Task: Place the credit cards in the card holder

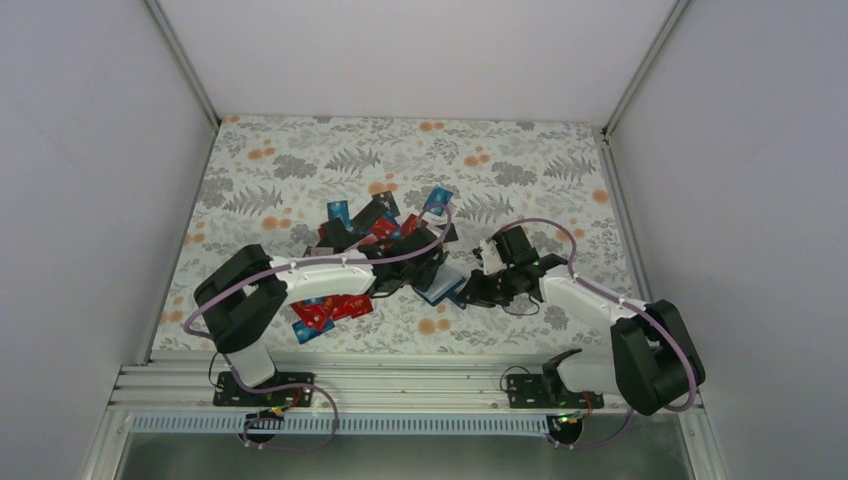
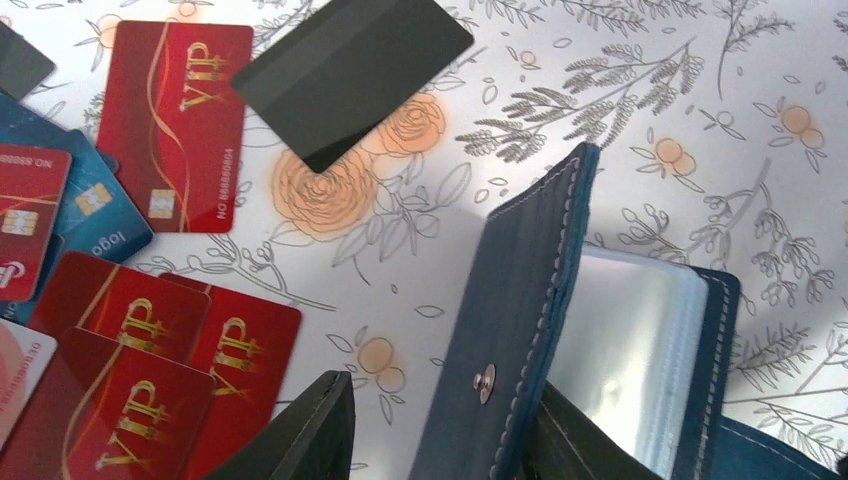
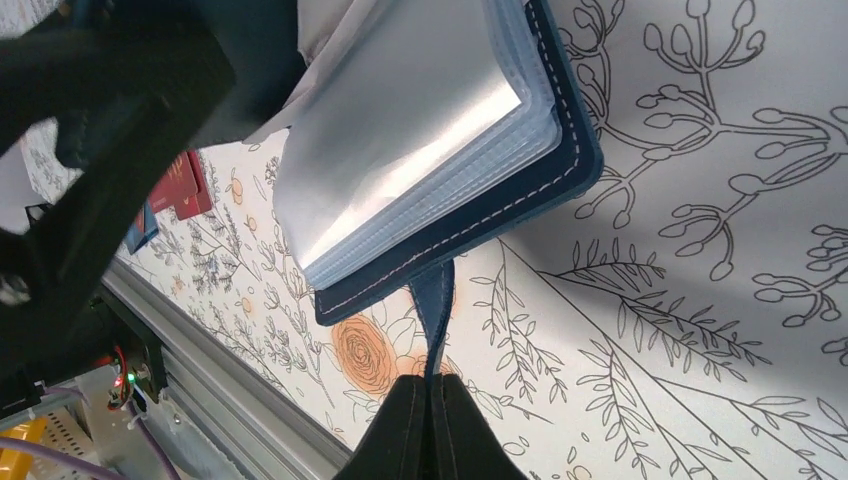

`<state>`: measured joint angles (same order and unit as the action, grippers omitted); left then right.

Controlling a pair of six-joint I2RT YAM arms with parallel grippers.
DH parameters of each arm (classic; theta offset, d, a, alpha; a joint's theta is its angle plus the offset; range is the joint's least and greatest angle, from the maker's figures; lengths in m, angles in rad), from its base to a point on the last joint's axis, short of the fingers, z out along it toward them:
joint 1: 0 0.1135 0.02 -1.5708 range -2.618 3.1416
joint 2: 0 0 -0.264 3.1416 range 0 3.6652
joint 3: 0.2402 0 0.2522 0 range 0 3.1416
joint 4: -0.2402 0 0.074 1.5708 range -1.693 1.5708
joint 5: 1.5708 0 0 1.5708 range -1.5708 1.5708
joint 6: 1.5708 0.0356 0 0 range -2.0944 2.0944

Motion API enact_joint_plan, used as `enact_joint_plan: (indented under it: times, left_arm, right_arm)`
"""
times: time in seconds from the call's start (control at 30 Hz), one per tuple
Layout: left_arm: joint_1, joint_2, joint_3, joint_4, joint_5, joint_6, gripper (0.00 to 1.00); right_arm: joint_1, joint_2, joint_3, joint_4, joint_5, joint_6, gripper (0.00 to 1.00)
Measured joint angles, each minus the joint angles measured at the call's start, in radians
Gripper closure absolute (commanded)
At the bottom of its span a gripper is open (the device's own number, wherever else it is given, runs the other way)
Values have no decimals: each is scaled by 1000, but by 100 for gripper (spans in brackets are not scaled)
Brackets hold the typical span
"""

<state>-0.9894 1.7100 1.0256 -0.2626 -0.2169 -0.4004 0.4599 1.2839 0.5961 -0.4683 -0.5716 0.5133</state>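
Observation:
The card holder (image 2: 520, 300) lies opened, its navy cover (image 2: 500, 350) with a snap stud standing upright and the clear sleeves (image 3: 400, 130) fanned beside it. My left gripper (image 2: 450, 432) is open astride that cover: one finger (image 2: 318, 435) stands apart from it, the other (image 2: 580, 445) rests against its inner side. My right gripper (image 3: 432, 390) is shut on the holder's narrow strap (image 3: 435, 310). Credit cards lie loose to the left: red VIP ones (image 2: 175, 125), a blue one (image 2: 95, 205) and a black one (image 2: 350, 75). From above, both grippers meet at the holder (image 1: 443, 288).
More cards are heaped behind the left arm (image 1: 380, 225), and red ones lie near its elbow (image 1: 330, 310). The floral cloth (image 1: 520, 160) covers the table. A metal rail (image 1: 400, 385) runs along the near edge, and white walls close in both sides.

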Motion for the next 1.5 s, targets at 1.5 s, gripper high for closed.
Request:
enact_joint_plan:
  times: [1.5]
  left_arm:
    - [136, -95, -200, 203, 274, -339, 98]
  right_arm:
    - [-136, 136, 6, 98, 208, 57, 90]
